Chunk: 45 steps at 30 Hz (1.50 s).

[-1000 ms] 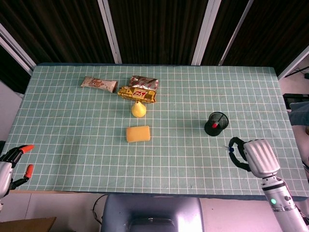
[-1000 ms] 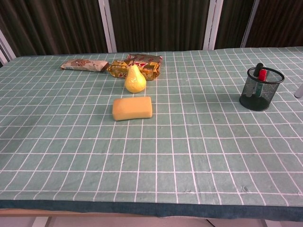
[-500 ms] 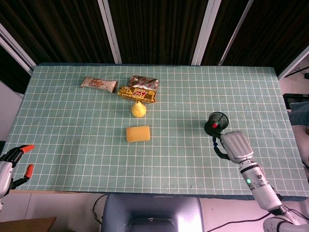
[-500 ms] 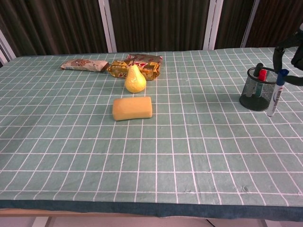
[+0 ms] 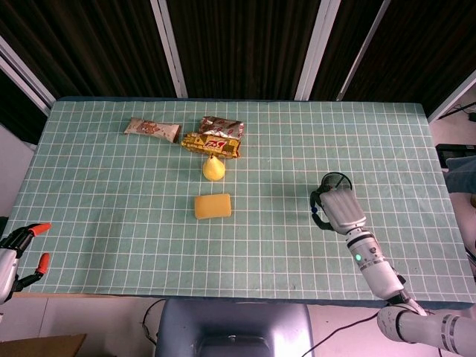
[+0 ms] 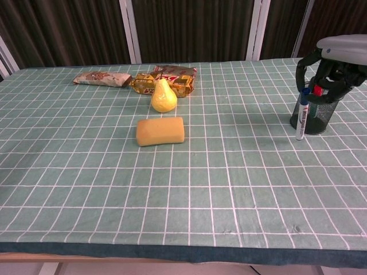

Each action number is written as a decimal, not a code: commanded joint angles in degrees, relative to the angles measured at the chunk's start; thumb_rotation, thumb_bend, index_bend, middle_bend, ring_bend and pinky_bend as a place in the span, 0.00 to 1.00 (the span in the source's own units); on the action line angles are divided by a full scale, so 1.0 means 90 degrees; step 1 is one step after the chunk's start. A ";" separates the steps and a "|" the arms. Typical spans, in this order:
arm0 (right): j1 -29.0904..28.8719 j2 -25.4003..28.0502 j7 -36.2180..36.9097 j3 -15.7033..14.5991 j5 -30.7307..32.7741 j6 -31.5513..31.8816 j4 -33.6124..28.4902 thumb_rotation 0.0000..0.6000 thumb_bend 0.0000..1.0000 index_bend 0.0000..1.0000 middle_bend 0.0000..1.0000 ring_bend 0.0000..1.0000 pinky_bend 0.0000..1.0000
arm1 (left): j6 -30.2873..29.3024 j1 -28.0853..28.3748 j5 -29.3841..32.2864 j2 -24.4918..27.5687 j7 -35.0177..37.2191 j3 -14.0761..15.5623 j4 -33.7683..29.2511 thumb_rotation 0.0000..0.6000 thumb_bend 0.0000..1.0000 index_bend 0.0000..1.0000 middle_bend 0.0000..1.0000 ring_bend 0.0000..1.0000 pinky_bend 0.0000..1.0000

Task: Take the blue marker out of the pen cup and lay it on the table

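Observation:
My right hand point(image 5: 341, 210) point(image 6: 335, 60) hovers just in front of the black mesh pen cup point(image 5: 335, 179) point(image 6: 317, 113) and partly covers it in the head view. It pinches the blue marker point(image 6: 300, 117) by its blue-capped top. The marker hangs nearly upright outside the cup, on the cup's left side, its lower tip close to the table. In the head view only the marker's blue end point(image 5: 315, 211) shows. A red marker point(image 6: 317, 90) stays in the cup. My left hand point(image 5: 18, 248) rests off the table's near left corner, fingers apart, holding nothing.
A yellow sponge point(image 5: 213, 206) point(image 6: 160, 131) and a pear point(image 5: 213, 169) point(image 6: 163, 96) lie mid-table. Behind them are gold snack packs point(image 5: 212, 137) point(image 6: 166, 79) and a wrapped bar point(image 5: 152, 129) point(image 6: 102, 78). The table's right edge is some way from the cup.
My right hand has carried the blue marker leftward and farther from me, from a little in front and to the right of the cup to right beside it. The left hand has barely moved.

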<state>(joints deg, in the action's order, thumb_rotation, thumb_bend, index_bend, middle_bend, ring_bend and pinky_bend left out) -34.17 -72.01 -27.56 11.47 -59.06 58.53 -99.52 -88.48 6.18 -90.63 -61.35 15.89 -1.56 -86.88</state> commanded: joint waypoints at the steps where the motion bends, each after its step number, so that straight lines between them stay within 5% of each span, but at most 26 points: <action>1: -0.0081 -0.0129 0.0039 0.0038 0.0079 -0.0018 0.0142 1.00 0.75 0.83 1.00 1.00 1.00 | 0.0001 0.0000 -0.0005 0.0002 0.0008 0.0002 -0.0002 1.00 0.48 0.25 0.23 0.22 0.39; 18: -0.0310 -0.0590 0.0377 0.0078 0.0341 -0.0037 0.0764 1.00 0.68 0.66 1.00 1.00 1.00 | -0.0016 -0.0008 -0.0039 0.0007 0.0044 0.0007 0.0010 1.00 0.48 0.25 0.23 0.22 0.39; 33: -0.0241 -0.0678 0.0901 0.0039 0.0216 0.0004 0.1050 1.00 0.38 0.23 1.00 1.00 1.00 | -0.0017 -0.0012 -0.0045 0.0010 0.0054 0.0008 0.0015 1.00 0.48 0.25 0.23 0.22 0.39; 41: 0.0482 -0.0505 0.1761 0.0111 -0.0619 0.1430 0.0894 1.00 0.36 0.24 0.99 1.00 0.98 | -0.0014 -0.0012 -0.0051 -0.0011 -0.0002 0.0011 0.0028 1.00 0.48 0.25 0.23 0.22 0.39; 45: 0.1166 -0.0141 0.2249 -0.0068 -0.1211 0.2423 0.0495 1.00 0.35 0.28 0.86 0.88 0.87 | 0.0008 0.0004 -0.0047 -0.0029 -0.0085 0.0004 0.0020 1.00 0.48 0.25 0.23 0.22 0.39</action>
<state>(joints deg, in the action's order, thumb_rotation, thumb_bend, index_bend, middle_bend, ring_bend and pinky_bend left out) -28.70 -75.92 -11.36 11.86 -65.39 73.94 -92.15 -88.45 6.18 -91.06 -61.56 15.25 -1.50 -86.68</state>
